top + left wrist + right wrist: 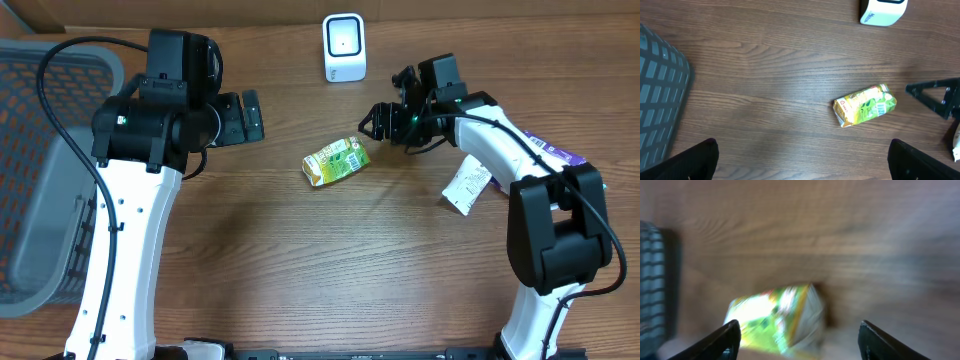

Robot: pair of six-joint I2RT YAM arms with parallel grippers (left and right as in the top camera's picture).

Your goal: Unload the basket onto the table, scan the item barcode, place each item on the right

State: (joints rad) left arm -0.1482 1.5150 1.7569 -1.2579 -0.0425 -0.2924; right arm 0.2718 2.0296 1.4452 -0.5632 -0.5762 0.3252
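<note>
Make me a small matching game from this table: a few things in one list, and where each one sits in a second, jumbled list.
Things:
1. green and yellow packet
2. white scanner box
3. grey basket
4. white packet

Places:
A. standing upright at the far edge of the table
B. at the left edge of the table
C. lying on its side mid-table, just in front of the open right gripper, not held
D. lying flat on the right side of the table

Pairs: 1-C, 2-A, 3-B, 4-D
</note>
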